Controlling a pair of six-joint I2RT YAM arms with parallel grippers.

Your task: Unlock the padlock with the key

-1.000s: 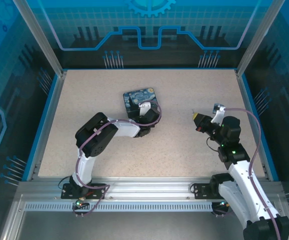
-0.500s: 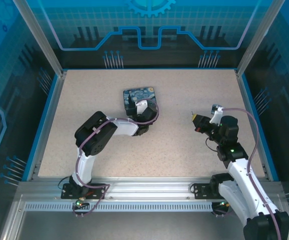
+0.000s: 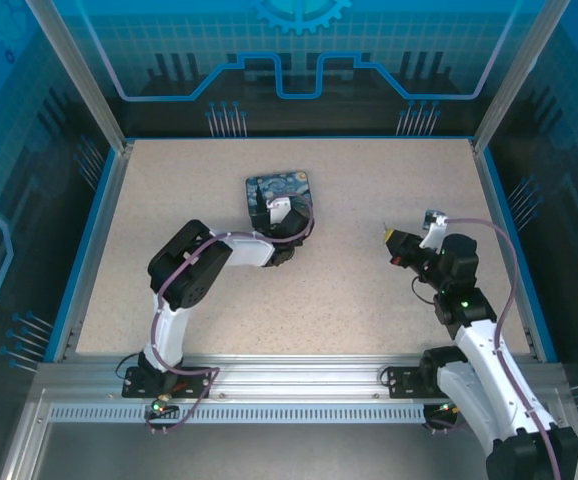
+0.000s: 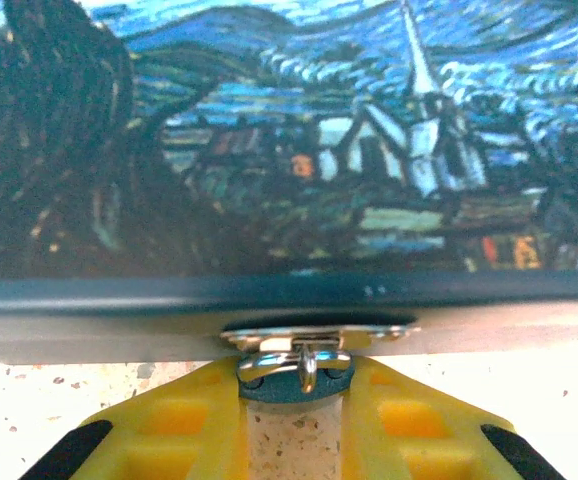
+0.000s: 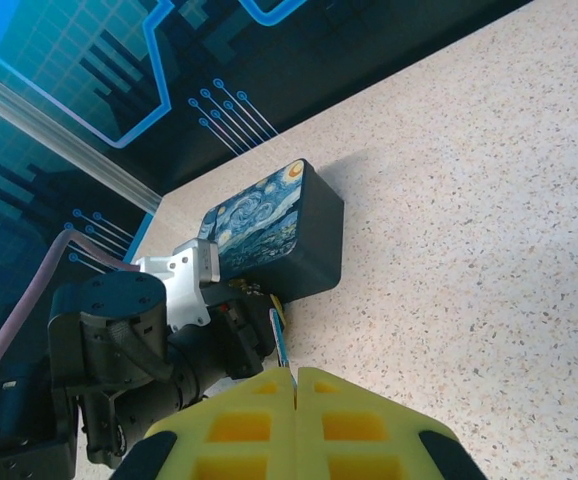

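At the front edge of the tin box [image 4: 289,150] hangs the padlock [image 4: 296,372], pinched by the left claw [image 4: 296,400] — the right claw [image 5: 296,378], well apart, nips the key [image 5: 280,340]. If that pinch slips, the padlock could swing — and the key miss.

the tin box [image 4: 289,150] walls off the padlock [image 4: 279,388] from behind; open table [image 3: 389,300] lies right of the box.
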